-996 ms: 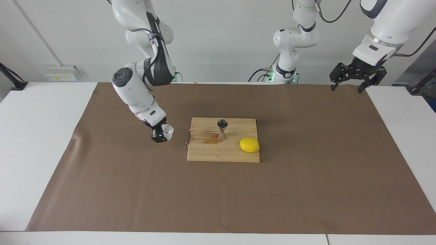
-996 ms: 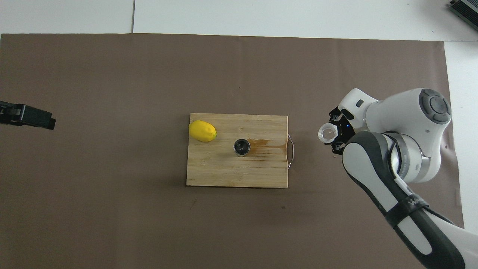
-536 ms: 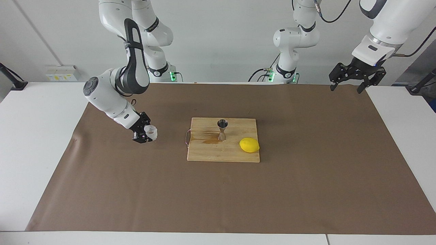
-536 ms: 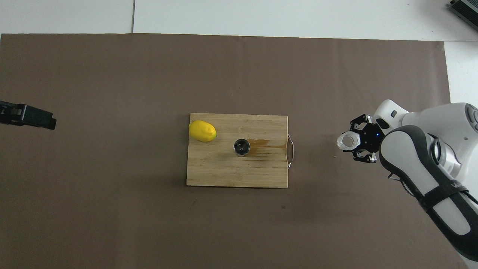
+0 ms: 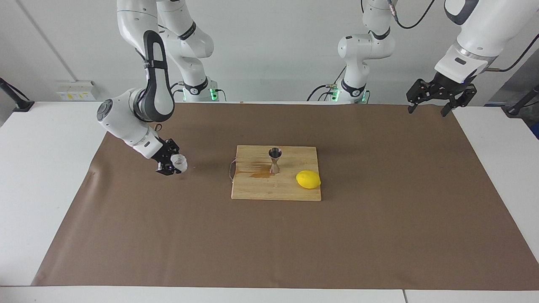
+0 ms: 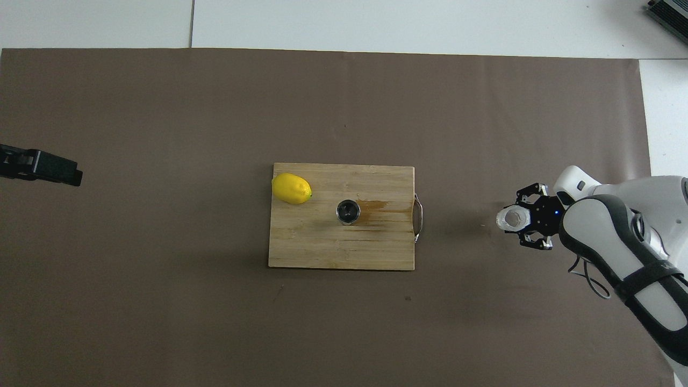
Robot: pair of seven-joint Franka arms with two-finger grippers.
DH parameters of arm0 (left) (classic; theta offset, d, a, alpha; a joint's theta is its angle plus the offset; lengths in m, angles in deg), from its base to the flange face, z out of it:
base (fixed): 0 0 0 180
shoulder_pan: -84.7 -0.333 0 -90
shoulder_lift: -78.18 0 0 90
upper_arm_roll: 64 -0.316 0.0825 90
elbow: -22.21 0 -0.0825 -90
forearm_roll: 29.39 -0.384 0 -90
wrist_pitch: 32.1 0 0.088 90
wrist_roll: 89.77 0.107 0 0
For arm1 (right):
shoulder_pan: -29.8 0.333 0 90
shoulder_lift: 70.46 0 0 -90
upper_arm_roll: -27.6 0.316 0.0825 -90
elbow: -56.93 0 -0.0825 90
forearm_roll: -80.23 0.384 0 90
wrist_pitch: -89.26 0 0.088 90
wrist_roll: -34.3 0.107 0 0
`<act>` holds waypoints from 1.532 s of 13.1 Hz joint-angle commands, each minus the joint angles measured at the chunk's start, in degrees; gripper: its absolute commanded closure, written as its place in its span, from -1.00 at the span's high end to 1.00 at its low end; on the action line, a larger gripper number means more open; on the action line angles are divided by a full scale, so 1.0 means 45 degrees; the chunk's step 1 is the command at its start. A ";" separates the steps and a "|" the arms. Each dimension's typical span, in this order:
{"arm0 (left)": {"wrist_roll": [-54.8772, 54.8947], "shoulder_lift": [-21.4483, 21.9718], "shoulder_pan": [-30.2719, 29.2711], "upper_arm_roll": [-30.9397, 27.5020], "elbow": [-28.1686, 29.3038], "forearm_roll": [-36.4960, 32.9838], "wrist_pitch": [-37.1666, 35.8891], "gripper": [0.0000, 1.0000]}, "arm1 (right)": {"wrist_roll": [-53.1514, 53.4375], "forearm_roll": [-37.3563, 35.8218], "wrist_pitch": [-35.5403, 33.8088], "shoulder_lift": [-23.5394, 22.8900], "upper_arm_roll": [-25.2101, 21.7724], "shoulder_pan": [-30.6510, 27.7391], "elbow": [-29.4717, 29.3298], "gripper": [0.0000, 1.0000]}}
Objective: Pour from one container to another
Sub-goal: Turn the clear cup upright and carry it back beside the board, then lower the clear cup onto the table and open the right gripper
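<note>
My right gripper (image 5: 172, 165) (image 6: 529, 226) is shut on the small clear cup (image 5: 179, 160) (image 6: 510, 219). It holds the cup low over the brown mat, off the handle end of the wooden board (image 5: 261, 189) (image 6: 322, 250). The cup's mouth shows from above. The steel jigger (image 5: 274, 160) (image 6: 348, 211) stands upright near the middle of the board, apart from both grippers. My left gripper (image 5: 433, 103) (image 6: 64, 173) hangs open and empty, high over the mat's edge at the left arm's end, waiting.
A yellow lemon (image 5: 308, 179) (image 6: 291, 188) lies on the board beside the jigger, toward the left arm's end. A wet brownish stain (image 5: 257, 172) (image 6: 379, 206) marks the board between the jigger and the wire handle (image 5: 230, 171) (image 6: 418, 215). The brown mat (image 5: 269, 244) covers most of the table.
My right gripper has carried the cup away from the board, toward the right arm's end of the table. The left gripper has hardly moved.
</note>
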 commanded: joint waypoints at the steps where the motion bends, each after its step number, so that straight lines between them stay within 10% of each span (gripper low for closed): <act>1: -0.0218 -0.0011 0.0233 -0.0141 0.0040 0.0006 0.0153 1.00 | -0.0517 0.0437 0.0218 0.0149 0.0162 -0.0292 0.0420 -0.45; 12: -0.0199 -0.0011 0.0233 -0.0141 0.0040 -0.0014 0.0153 1.00 | -0.0146 0.0476 0.0062 0.0188 0.0162 -0.0155 0.0343 1.00; 20: -0.0199 -0.0011 0.0233 -0.0141 0.0040 0.0006 0.0153 1.00 | 0.2565 -0.0204 -0.1988 0.1653 0.0103 -0.0215 -0.0182 1.00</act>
